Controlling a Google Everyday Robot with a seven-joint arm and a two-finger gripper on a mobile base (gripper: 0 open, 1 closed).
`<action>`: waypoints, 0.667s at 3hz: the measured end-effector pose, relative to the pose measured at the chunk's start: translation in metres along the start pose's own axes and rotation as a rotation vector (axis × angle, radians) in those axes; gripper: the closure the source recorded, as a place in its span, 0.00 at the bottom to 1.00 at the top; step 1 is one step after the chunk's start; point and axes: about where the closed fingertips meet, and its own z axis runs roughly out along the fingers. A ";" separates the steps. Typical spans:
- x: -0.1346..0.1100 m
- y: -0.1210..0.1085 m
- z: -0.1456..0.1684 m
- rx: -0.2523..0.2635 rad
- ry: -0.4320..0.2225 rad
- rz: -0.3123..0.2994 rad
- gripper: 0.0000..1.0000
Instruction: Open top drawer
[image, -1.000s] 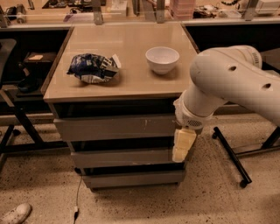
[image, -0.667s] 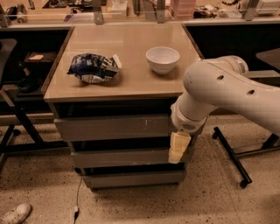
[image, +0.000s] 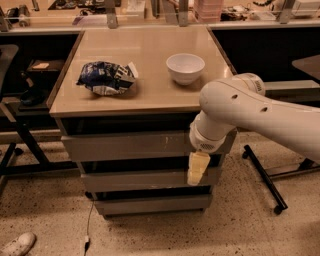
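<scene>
The top drawer (image: 125, 145) is the wide grey handleless front just under the tabletop, with small white scratches right of centre. It looks closed, in line with the two smaller grey drawer fronts below it. My gripper (image: 197, 169) hangs from the white arm in front of the cabinet's right side. Its cream-coloured fingers (image: 198, 165) point down and overlap the middle drawer front, just below the right end of the top drawer. The arm hides part of the top drawer's right side.
A tan tabletop (image: 150, 95) carries a blue and white chip bag (image: 106, 77) at the left and a white bowl (image: 185, 67) at the right. A black stand leg with castors (image: 265, 180) stands on the speckled floor to the right. A dark chair (image: 12, 100) is at the left.
The arm has swung left and slightly forward, so the gripper now sits further left across the cabinet's right side. The drawers have not moved.
</scene>
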 end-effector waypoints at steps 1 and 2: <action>0.001 -0.008 0.016 -0.001 0.012 -0.002 0.00; 0.000 -0.017 0.030 -0.004 0.019 -0.003 0.00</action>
